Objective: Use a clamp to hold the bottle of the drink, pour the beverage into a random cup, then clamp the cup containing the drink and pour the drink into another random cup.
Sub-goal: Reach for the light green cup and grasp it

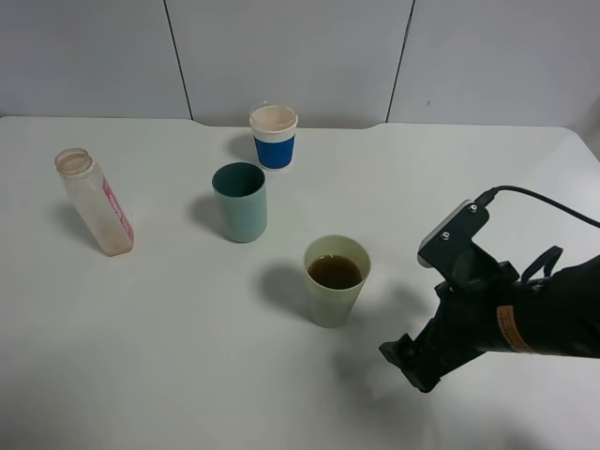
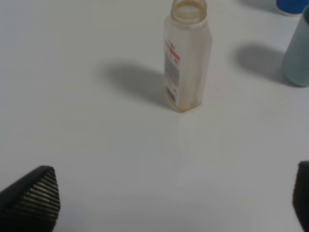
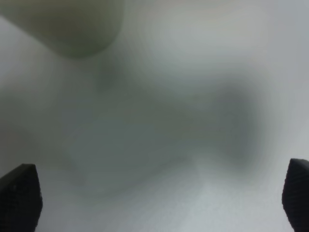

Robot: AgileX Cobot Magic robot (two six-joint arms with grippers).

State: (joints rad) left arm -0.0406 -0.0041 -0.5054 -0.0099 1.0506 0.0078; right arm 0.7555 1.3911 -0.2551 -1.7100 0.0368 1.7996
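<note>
Right pincer (image 1: 408, 366) spread wide, empty, near the yellow cup (image 1: 336, 281). Holding tea (image 1: 335, 272), it's probably light, thin, slippery: pinch mid-wall gently, upright. Left pincer (image 2: 164, 205) also spread.

Bare table (image 1: 187, 375) between right claw (image 1: 410, 362) and yellow-green cup (image 1: 333, 302); teal cup (image 1: 240, 211) beyond, passable gap between cups

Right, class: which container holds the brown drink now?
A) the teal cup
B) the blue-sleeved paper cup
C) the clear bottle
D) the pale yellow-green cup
D: brown liquid shows inside the pale yellow-green cup, while the clear bottle looks drained and the teal cup shows only its dark green inside.
</note>
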